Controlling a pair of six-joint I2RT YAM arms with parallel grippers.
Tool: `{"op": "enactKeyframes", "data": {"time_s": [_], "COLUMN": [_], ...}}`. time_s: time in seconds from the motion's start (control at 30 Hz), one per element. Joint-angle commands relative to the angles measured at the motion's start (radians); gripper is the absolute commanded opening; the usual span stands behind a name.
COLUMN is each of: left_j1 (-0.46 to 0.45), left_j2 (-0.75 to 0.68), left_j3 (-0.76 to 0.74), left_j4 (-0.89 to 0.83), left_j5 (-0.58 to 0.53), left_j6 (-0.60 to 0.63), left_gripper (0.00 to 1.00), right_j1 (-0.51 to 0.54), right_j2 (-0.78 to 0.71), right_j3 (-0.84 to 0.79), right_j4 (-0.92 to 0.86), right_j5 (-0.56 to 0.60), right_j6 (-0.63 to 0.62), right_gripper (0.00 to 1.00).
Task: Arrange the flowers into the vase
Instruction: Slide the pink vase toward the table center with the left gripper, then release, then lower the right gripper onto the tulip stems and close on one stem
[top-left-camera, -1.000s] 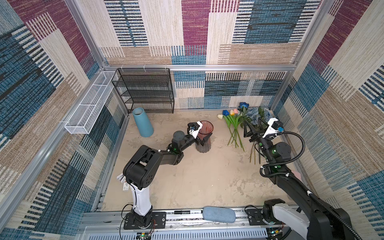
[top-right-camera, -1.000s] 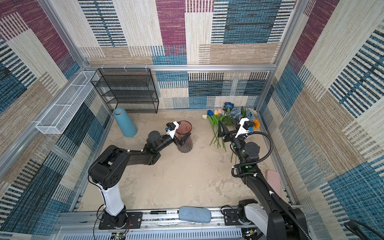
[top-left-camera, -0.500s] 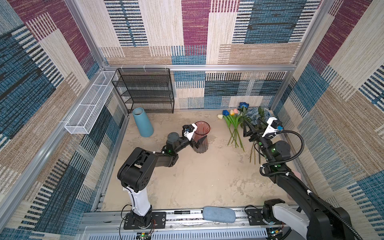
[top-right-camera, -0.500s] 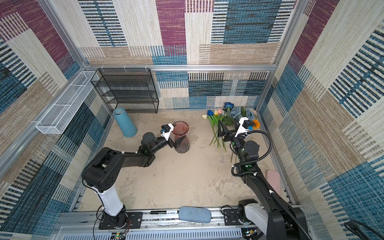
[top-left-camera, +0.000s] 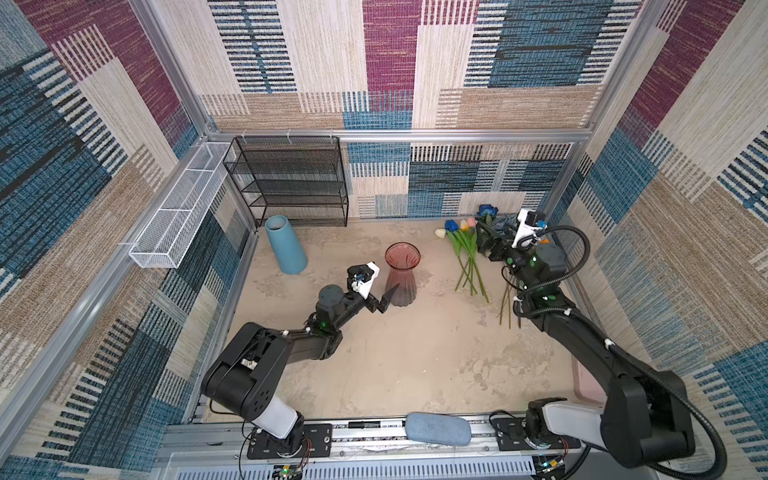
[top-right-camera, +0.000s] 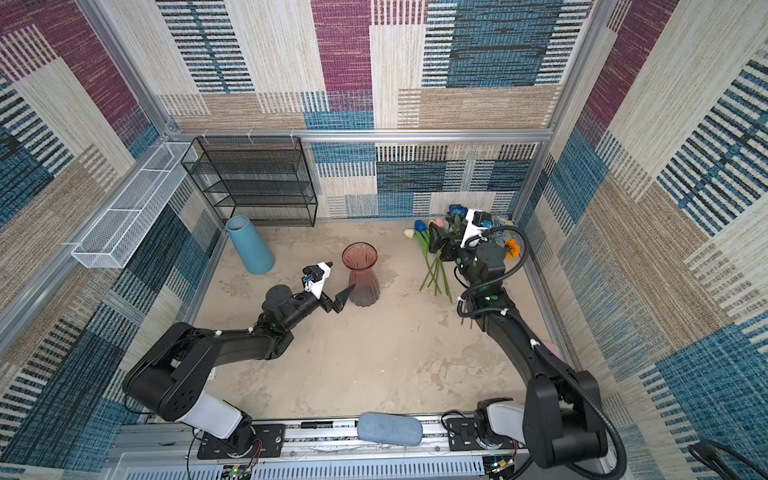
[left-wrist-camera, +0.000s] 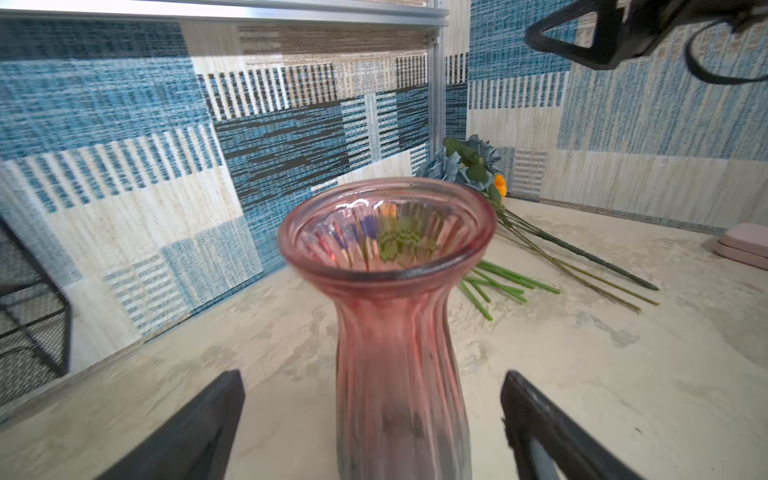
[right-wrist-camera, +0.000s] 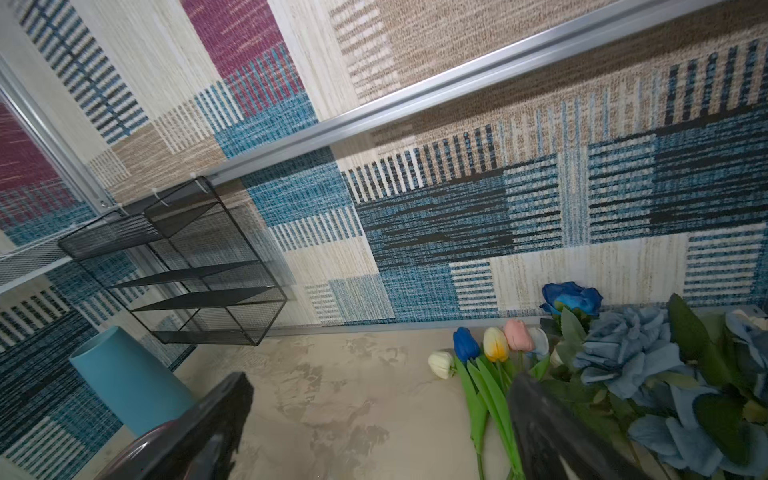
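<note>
Left gripper (left-wrist-camera: 372, 374) wide, near pink vase (top-left-camera: 401, 274); right gripper (right-wrist-camera: 382, 380) wide, over flowers (right-wrist-camera: 494, 345)

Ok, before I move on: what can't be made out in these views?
Vase: base cut off by the picture's edge and blurred, left wrist view.
Orange bloom: mostly behind the right arm's camera, in a top view.
Tulip stems: lower part behind the right gripper, right wrist view.
Pink case: cut off by the edge, left wrist view.

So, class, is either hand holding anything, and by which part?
Nothing is held. The left hand is open, its fingers clear of the vase; the right hand is open by the flowers.
</note>
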Motion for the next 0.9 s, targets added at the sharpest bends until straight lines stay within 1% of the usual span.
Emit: {"op": "enactKeyframes", "data": {"time_s": [0.0,0.03,0.07,0.1,0.17,0.23,0.33,0.4,0.47,0.53,0.6,0.63,0.77,0.87], "left_j1": [-0.021,-0.037,-0.056,-0.079,-0.115,-0.163,-0.213,-0.231,-0.241,-0.251,-0.265,-0.268,-0.281,-0.295], "left_j2": [-0.106,-0.143,-0.192,-0.243,-0.331,-0.397,-0.444,-0.453,-0.451,-0.449,-0.45,-0.452,-0.411,-0.38], "left_j3": [-0.076,-0.095,-0.112,-0.124,-0.131,-0.145,-0.192,-0.212,-0.236,-0.249,-0.259,-0.263,-0.261,-0.248], "left_j4": [-0.002,-0.022,-0.061,-0.112,-0.227,-0.303,-0.321,-0.36,-0.367,-0.367,-0.372,-0.375,-0.33,-0.325], "left_j5": [-0.08,-0.091,-0.104,-0.113,-0.099,-0.121,-0.147,-0.18,-0.182,-0.179,-0.164,-0.156,-0.129,-0.135], "left_j6": [-0.014,0.0,0.017,0.026,0.031,0.044,0.068,0.091,0.112,0.118,0.136,0.138,0.104,0.065], "left_gripper": [0.99,0.99,0.99,0.99,0.99,1.0,1.0,0.99,0.99,0.98,0.98,0.98,0.97,0.96], "right_j1": [-0.001,-0.001,-0.001,-0.001,-0.002,-0.001,-0.001,-0.001,-0.002,-0.001,-0.001,-0.001,-0.002,-0.008], "right_j2": [0.159,0.208,0.255,0.298,0.364,0.42,0.509,0.563,0.602,0.624,0.633,0.634,0.643,0.666], "right_j3": [0.156,0.208,0.262,0.305,0.365,0.433,0.526,0.572,0.605,0.614,0.606,0.6,0.584,0.583], "right_j4": [-0.295,-0.352,-0.411,-0.456,-0.522,-0.59,-0.697,-0.748,-0.791,-0.814,-0.822,-0.821,-0.828,-0.825], "right_j5": [-0.013,-0.003,0.005,0.01,0.029,0.073,0.133,0.134,0.126,0.127,0.152,0.156,0.184,0.171], "right_j6": [-0.059,-0.072,-0.088,-0.111,-0.149,-0.182,-0.217,-0.235,-0.243,-0.243,-0.236,-0.238,-0.239,-0.239], "right_gripper": [0.85,0.79,0.68,0.6,0.52,0.43,0.4,0.35,0.34,0.36,0.42,0.42,0.41,0.39]}}
